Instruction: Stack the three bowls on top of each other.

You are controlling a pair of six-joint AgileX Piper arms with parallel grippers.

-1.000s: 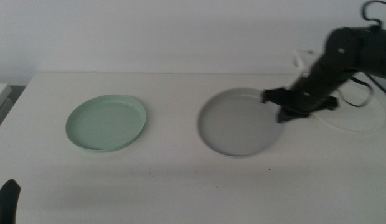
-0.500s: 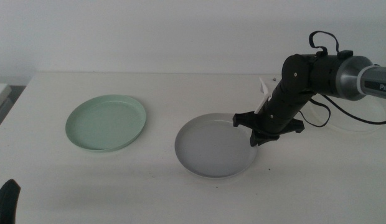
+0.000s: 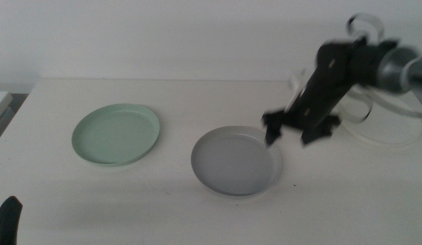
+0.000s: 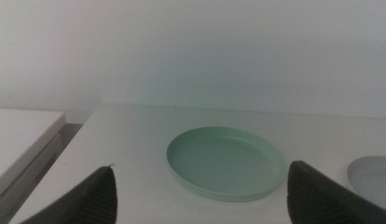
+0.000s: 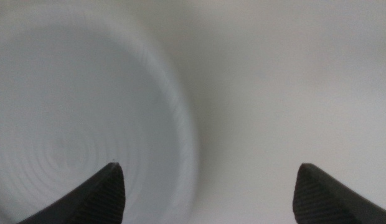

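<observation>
On the table lie three bowls: one mint green bowl, one grey bowl, one white bowl. Both grippers are spread, empty: right gripper above the grey rim, left gripper waiting.

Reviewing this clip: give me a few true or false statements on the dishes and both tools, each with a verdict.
1. The grey round plastic dish sits on the mint green round plastic dish. False: they lie apart on the white table.
2. The right tool is open, holding nothing. True.
3. The white round plastic dish lies at the table's right. True.
4. The left tool grips the green dish. False: it is open, short of it.
</observation>
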